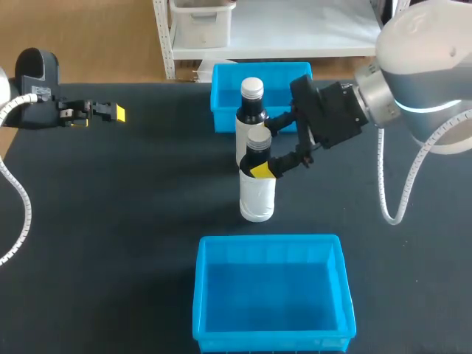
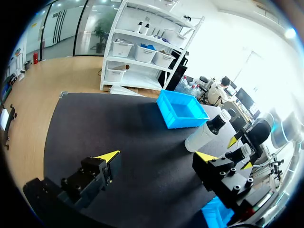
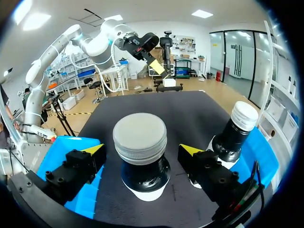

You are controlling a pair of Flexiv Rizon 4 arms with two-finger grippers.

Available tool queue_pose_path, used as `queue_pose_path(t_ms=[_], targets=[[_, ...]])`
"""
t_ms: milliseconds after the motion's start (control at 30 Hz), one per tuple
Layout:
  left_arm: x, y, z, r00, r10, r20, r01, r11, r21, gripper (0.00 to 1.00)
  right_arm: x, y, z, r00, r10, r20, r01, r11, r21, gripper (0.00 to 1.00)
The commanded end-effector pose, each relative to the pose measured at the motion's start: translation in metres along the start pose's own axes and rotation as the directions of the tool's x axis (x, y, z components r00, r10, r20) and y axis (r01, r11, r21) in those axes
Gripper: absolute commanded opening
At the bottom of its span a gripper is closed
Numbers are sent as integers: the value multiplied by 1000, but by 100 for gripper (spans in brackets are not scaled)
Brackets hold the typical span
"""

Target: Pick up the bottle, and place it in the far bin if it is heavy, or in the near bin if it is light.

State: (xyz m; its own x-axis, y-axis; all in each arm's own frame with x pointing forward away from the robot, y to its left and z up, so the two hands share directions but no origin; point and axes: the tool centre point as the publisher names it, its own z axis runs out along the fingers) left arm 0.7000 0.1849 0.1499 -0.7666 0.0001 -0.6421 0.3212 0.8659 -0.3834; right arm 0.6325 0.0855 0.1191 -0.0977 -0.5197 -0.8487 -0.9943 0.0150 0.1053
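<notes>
Black matting covers the table (image 1: 110,221), and the near bin (image 1: 270,242) sits empty at its front edge, ready for a light load. Just behind it the bottle (image 1: 257,193) stands upright. The right gripper (image 1: 267,150) straddles it just below the cap (image 1: 258,138), fingers (image 3: 90,156) apart with a gap on each side, apparently lined up to close. A second bottle (image 1: 251,110) stands just behind, then the far bin (image 1: 273,68). Off left, the left gripper (image 1: 114,112) hangs open, well out of the way.
</notes>
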Motion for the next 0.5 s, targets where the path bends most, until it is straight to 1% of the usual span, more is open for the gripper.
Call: queue_pose_path(t_ms=[33, 67, 100, 200, 233, 267, 367, 467, 500], targets=[[0, 0, 0, 1000, 0, 0, 0, 1000, 0, 100, 0, 0, 1, 1000, -1, 4, 1, 1000, 1, 100], [0, 0, 0, 1000, 0, 0, 0, 1000, 0, 100, 0, 0, 1, 1000, -2, 5, 2, 1000, 2, 99], [0, 0, 0, 1000, 0, 0, 0, 1000, 0, 100, 0, 0, 1, 1000, -2, 6, 2, 1000, 2, 95], [0, 0, 0, 1000, 0, 0, 0, 1000, 0, 100, -1, -1, 2, 1000, -2, 8, 2, 1000, 4, 91], [0, 0, 0, 1000, 0, 0, 0, 1000, 0, 100, -1, -1, 2, 1000, -3, 9, 3, 1000, 5, 84], [0, 0, 0, 1000, 0, 0, 0, 1000, 0, 100, 0, -1, 2, 1000, -3, 10, 3, 1000, 5, 75], [0, 0, 0, 1000, 0, 0, 0, 1000, 0, 100, 0, -1, 2, 1000, -6, 10, 5, 1000, 6, 58], [0, 0, 0, 1000, 0, 0, 0, 1000, 0, 100, -1, -1, 2, 1000, -8, 7, 7, 1000, 7, 50], [0, 0, 0, 1000, 0, 0, 0, 1000, 0, 100, -1, -1, 2, 1000, -8, 6, 8, 1000, 7, 49]])
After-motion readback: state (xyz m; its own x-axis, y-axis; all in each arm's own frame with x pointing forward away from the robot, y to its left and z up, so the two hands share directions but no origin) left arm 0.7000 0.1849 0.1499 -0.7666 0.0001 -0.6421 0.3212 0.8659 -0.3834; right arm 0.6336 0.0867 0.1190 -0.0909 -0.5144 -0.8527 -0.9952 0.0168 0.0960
